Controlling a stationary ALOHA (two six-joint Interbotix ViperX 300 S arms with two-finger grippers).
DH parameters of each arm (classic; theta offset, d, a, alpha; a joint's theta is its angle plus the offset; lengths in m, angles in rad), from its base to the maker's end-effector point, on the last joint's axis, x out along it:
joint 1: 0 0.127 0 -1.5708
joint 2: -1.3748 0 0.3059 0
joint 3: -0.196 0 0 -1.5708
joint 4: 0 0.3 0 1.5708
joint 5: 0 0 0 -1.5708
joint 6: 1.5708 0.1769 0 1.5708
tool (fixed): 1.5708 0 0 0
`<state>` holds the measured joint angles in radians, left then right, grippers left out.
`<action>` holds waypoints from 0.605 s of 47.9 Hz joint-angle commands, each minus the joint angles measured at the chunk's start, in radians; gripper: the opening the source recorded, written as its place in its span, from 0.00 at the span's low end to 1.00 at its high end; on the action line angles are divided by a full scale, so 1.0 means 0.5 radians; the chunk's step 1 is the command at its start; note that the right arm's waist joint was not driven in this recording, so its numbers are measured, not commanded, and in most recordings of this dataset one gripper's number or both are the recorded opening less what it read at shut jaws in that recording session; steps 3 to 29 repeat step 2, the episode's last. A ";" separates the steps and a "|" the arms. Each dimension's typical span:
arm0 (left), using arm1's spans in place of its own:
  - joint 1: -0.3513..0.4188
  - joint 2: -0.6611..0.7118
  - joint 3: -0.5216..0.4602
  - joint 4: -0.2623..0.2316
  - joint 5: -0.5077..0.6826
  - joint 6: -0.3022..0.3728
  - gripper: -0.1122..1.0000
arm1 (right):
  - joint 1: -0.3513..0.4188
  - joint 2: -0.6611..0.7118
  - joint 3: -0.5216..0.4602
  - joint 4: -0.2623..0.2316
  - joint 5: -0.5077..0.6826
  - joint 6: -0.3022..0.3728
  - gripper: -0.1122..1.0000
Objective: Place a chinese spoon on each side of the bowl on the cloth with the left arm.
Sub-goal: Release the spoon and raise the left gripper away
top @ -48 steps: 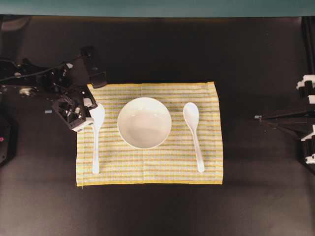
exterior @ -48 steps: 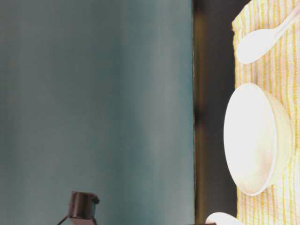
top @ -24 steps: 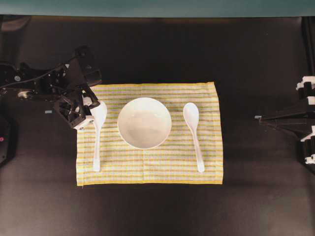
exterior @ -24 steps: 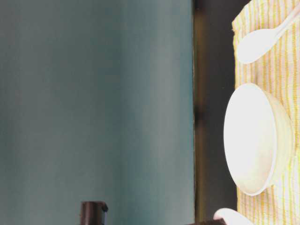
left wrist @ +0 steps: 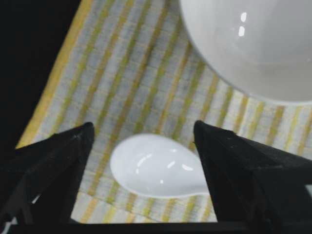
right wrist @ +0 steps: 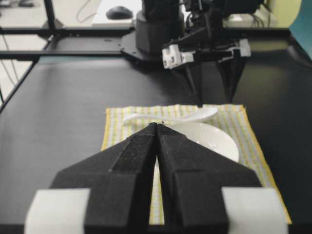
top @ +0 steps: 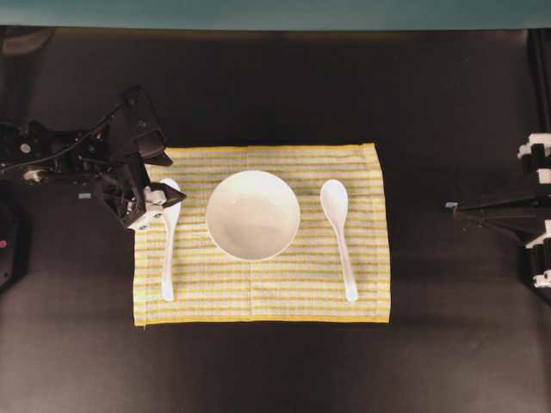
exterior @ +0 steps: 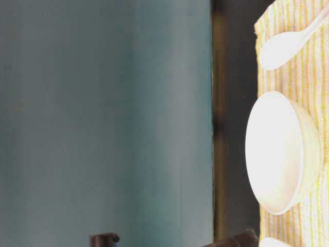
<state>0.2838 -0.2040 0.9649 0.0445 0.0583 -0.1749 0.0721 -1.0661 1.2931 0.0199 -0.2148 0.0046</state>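
Spoons flanking bowl (top: 252,215) on cloth (top: 275,292): left spoon (top: 167,258) at centre-left of overhead frame, right spoon (top: 338,232) opposite. Left gripper (left wrist: 146,146) fingers now spread apart, released (a second ago clamped on spoon); right gripper (right wrist: 158,146) pressed together. Placement seemingly complete.

Black tabletop (top: 275,361); teal backdrop (exterior: 103,118); computer mouse (right wrist: 119,12) beyond.
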 commanded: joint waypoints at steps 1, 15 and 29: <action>-0.043 -0.117 -0.061 0.006 -0.009 0.000 0.82 | 0.000 0.009 -0.009 0.006 -0.021 0.006 0.10; -0.055 -0.147 -0.077 0.006 -0.012 0.003 0.82 | 0.000 0.009 -0.006 0.006 -0.021 0.006 0.10; -0.055 -0.147 -0.077 0.006 -0.012 0.003 0.82 | 0.000 0.009 -0.006 0.006 -0.021 0.006 0.10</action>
